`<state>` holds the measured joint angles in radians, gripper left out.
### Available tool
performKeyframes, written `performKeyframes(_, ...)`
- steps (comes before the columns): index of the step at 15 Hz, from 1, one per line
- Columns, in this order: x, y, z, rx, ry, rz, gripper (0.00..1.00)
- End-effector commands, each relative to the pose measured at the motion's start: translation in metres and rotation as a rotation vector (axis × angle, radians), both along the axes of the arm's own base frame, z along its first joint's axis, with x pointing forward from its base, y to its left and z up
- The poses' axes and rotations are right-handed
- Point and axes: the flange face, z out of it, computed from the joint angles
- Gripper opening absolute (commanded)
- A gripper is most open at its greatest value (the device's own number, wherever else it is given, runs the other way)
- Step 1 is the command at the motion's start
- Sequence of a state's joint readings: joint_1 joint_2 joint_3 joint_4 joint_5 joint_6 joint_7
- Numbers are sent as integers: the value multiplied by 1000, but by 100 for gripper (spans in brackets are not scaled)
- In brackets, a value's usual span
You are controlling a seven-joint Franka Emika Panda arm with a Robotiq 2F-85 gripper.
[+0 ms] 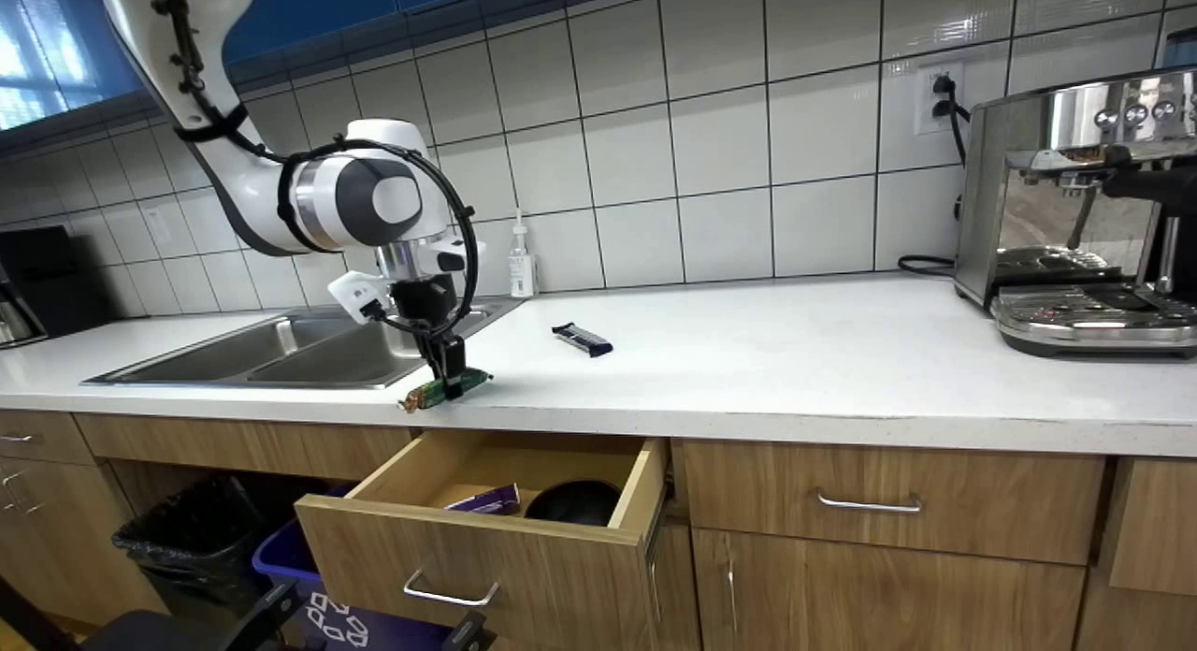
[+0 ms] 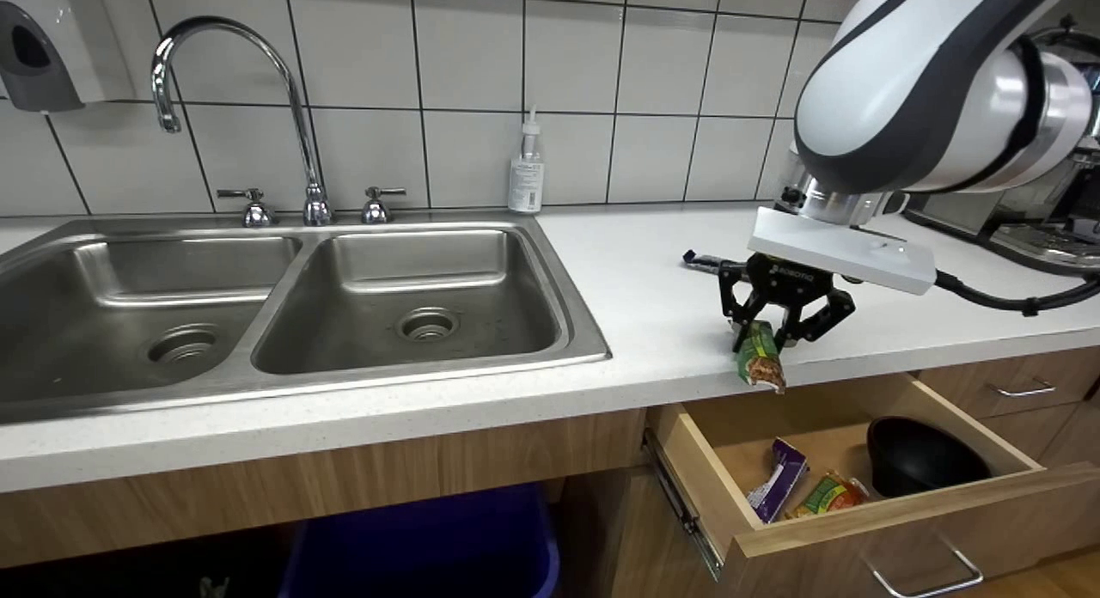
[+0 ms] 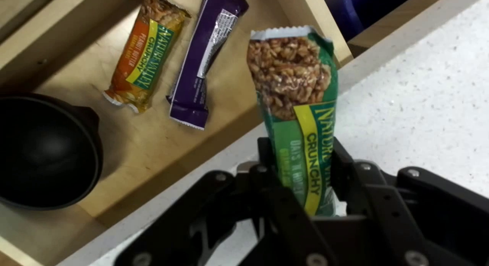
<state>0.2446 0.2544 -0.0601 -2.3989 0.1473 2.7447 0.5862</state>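
Pinching the slim green plastic-wrapped granola bar [image 3: 300,120] by its long sides, the black two-fingered gripper [image 3: 300,153] holds it at the front edge of the white speckled countertop [image 3: 412,105]; probably light, slick and brittle (it's marked "Crunchy"), it suits gentle mid-length pressure.

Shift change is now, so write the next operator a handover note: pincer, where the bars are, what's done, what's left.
Pincer: closed on the green bar, near the front edge of the counter; whether the bar touches the counter, I cannot tell.
Drawer: pulled open; in it lie the orange bar, the purple bar and the black bowl.
On the counter: the dark-blue bar, apart from the pincer.
Done: drawer open, green bar gripped.
Left: green bar not yet released; dark-blue bar not picked up.
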Motion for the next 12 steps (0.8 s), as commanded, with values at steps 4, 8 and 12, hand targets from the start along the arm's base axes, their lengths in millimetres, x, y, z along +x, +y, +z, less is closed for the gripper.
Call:
performKeyframes(4,-54,-7,13,5,-25,-33,12)
performKeyframes(8,-77,-12,12,6,-22,-54,12)
performKeyframes(12,-92,-21,4,3,-2,-89,12)
